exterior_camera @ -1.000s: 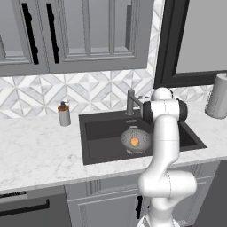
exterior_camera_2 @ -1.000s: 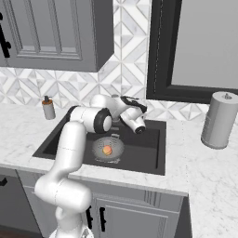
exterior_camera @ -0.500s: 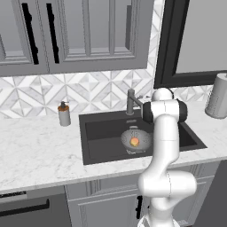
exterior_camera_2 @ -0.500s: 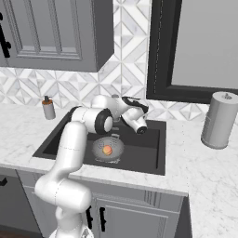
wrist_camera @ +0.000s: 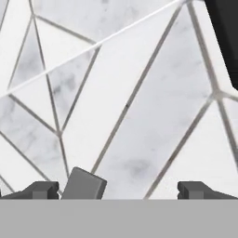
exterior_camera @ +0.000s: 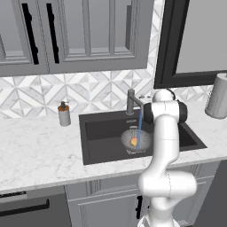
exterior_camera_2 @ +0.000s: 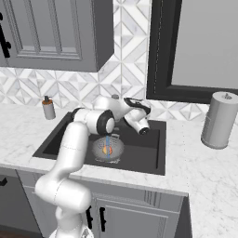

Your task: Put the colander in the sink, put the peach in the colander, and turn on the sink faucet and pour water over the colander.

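small grey perforated metal colander (exterior_camera: pixel 135 140) sits inside the dark rectangular sink (exterior_camera: pixel 104 142), orange-pink peach (exterior_camera: pixel 134 142) in it, thin blue water (exterior_camera: pixel 139 128) falling onto it. two-finger gripper (wrist_camera: pixel 118 189) wide open, empty, facing wall tiles.

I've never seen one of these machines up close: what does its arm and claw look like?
The arm is a chain of smooth, glossy white rounded tubes linked by dark bands at the joints. Its claw ends in two small, blocky dark grey fingertips. No loose cables show.
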